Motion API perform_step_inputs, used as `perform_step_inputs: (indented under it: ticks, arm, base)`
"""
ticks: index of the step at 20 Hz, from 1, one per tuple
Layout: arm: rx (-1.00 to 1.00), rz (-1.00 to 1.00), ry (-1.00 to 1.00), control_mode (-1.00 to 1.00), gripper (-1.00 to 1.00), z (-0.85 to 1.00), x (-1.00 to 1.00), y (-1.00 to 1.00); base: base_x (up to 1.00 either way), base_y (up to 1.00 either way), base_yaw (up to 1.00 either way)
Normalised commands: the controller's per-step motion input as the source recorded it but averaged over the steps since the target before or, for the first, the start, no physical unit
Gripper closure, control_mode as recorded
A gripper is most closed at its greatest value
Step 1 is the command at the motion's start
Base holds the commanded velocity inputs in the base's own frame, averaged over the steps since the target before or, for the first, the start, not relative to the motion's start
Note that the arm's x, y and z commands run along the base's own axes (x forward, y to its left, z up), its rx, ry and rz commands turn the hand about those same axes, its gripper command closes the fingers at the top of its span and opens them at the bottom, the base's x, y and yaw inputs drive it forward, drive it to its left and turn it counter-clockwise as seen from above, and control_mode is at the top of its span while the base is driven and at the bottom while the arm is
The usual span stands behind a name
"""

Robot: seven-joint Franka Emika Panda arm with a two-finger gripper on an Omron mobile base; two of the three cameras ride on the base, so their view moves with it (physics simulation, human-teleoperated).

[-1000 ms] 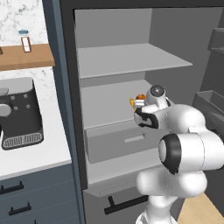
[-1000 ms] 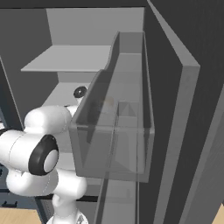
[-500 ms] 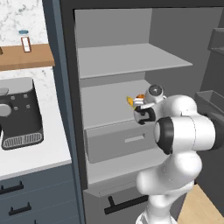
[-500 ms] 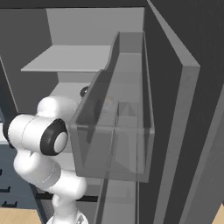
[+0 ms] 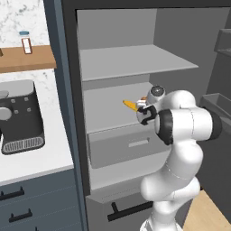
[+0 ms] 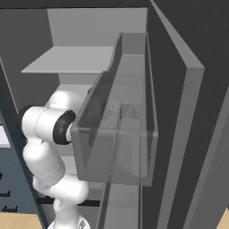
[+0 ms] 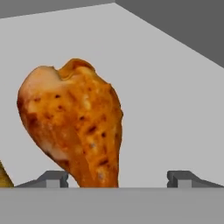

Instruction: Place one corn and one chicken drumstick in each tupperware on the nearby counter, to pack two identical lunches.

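Observation:
A chicken drumstick, orange-brown with its bulbous end up, stands close between my gripper's two fingertips in the hand view. The jaws are open, and the drumstick sits nearer the left tip, with a gap on its right. In the left base view my gripper reaches onto the fridge's middle shelf, beside a yellow corn. A sliver of the corn shows at the hand view's lower left. The white counter lies left of the fridge. The tupperware is out of view.
A black coffee machine stands on the counter, under a wooden wall shelf with a small bottle. The fridge has an upper shelf and a drawer below my hand. A clear door bin hangs close to my arm.
My arm has swung its elbow round and pushed the hand a little further left onto the shelf. The jaws are still wide open around the drumstick.

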Motion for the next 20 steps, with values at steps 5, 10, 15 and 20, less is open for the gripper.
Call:
perform_step_inputs:
  ticks: [5,10,15,20]
  arm:
    - [0.0,0.0,0.09,-1.0,-1.0,-0.46,0.13,0.05]
    - [0.0,0.0,0.09,-1.0,1.0,-0.45,0.14,0.08]
    - [-0.04,0.0,0.04,-1.0,1.0,-0.65,-0.07,0.29]
    - [-0.06,0.0,0.0,-1.0,1.0,-0.62,-0.39,0.38]
  base:
    - [0.0,0.0,0.0]
    - [0.0,0.0,0.0]
    - [0.0,0.0,0.0]
    - [0.0,0.0,0.0]
